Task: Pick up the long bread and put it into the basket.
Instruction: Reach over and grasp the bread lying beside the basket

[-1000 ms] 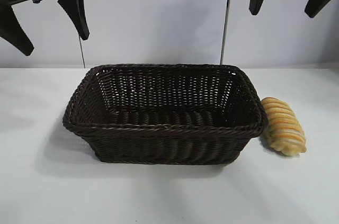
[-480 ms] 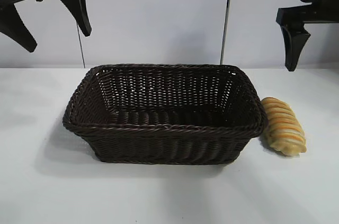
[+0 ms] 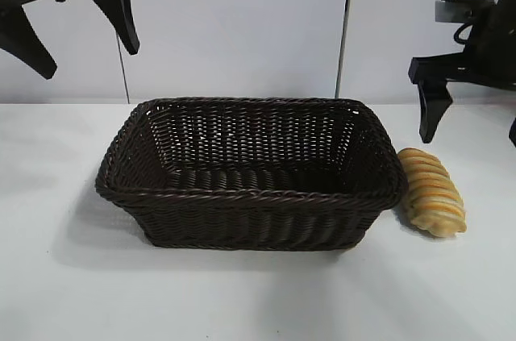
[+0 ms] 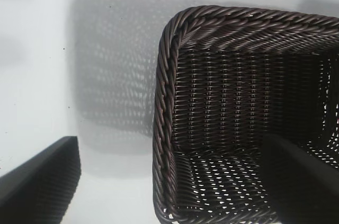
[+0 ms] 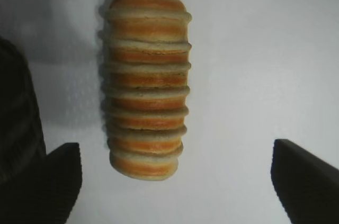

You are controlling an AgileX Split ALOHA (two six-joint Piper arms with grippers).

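long bread [image 3: 433, 191] lies just clear of basket [image 3: 242, 196]; table [image 3: 242, 301] beyond bare.

The right gripper [image 3: 472, 127] hangs low with jaws spread wide; the left gripper [image 3: 76, 43] hovers high, jaws wide.

The basket [image 3: 250, 196] was woven wicker, dark brown, with a faint sheen on its strands and a thick braided rim; the weave looked ribbed and rough, with small gaps in the floor. The long bread [image 3: 434, 192] had a matt, slightly grainy crust, ridged crosswise in orange-brown and pale bands. The table [image 3: 242, 293] was smooth, white and matt. The fingers [image 3: 429, 111] of the right pincer [image 3: 472, 119] looked like hard black plastic, dull rather than shiny, as did the left pincer [image 3: 76, 31].
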